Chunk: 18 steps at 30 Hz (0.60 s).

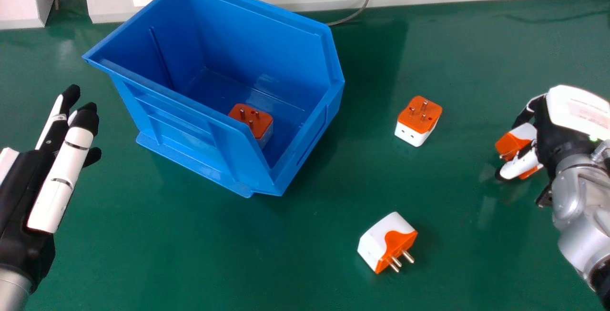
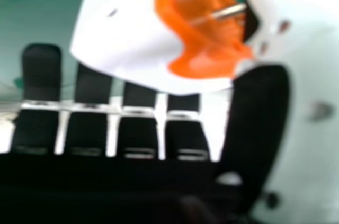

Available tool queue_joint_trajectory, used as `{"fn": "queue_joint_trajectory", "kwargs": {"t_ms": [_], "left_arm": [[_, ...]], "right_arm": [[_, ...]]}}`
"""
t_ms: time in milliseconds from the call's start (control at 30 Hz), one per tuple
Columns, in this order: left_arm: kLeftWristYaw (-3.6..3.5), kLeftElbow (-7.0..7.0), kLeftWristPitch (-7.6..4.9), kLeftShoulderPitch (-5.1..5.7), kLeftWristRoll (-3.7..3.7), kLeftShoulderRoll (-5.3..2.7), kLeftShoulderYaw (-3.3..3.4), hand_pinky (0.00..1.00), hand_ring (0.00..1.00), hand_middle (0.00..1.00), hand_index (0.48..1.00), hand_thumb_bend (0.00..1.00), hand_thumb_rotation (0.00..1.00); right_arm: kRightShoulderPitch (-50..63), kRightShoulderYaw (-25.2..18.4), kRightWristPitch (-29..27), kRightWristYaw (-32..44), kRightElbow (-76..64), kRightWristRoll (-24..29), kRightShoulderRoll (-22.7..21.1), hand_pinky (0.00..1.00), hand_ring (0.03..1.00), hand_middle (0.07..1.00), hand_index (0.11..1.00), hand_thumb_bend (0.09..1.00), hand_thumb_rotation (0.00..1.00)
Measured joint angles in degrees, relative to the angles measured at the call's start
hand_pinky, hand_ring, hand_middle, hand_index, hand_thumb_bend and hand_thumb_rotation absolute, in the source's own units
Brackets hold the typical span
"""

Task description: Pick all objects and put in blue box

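Your right hand (image 1: pixel 564 130), at right, pinches a white-and-orange adapter (image 2: pixel 127 33) with metal pins; your left hand (image 1: pixel 28 187) has straight fingers. A boxy adapter (image 1: pixel 251 119) lies inside the blue plastic box (image 1: pixel 176 125); a far adapter (image 1: pixel 419 119) and a near adapter (image 1: pixel 387 243) sit right of it.

Blue open-top box (image 1: pixel 186 125) stands upright, angled, L of ctr, w/ an orange/wht plug adapter (image 1: pixel 252 119) inside, pins up. 2nd adapter (image 1: pixel 417 120) sits R of box, pins up; 3rd adapter (image 1: pixel 381 244) lies on its side nearer front, pins twd near R. 4th adapter (image 1: pixel 509 145), also orange/wht, is held at far R, partly hidden.
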Motion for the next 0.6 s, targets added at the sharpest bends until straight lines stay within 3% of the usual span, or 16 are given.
{"fn": "queue_joint_trajectory", "kwargs": {"t_ms": [300,500,600], "left_arm": [[1.27,-0.07,0.23,-0.66,1.49,-0.2,-1.63,0.91,0.96,0.98,1.0,0.51,1.0],[1.42,0.43,0.04,-1.26,1.6,-0.29,-2.43,0.9,0.96,0.97,1.0,0.5,1.0],[1.33,1.75,-0.61,-1.48,1.6,-0.28,-2.46,0.9,0.95,0.97,1.0,0.5,1.0]], "right_arm": [[0.96,-0.35,2.01,3.28,-6.59,-0.37,-1.55,0.37,0.426,0.527,0.493,0.497,0.0],[2.36,-0.43,1.44,4.55,-11.6,-0.69,-4.36,0.35,0.42,0.522,0.512,0.495,0.0],[3.76,-0.98,0.71,5.57,-14.96,-0.68,-5.45,0.35,0.417,0.519,0.517,0.494,0.0]]}}
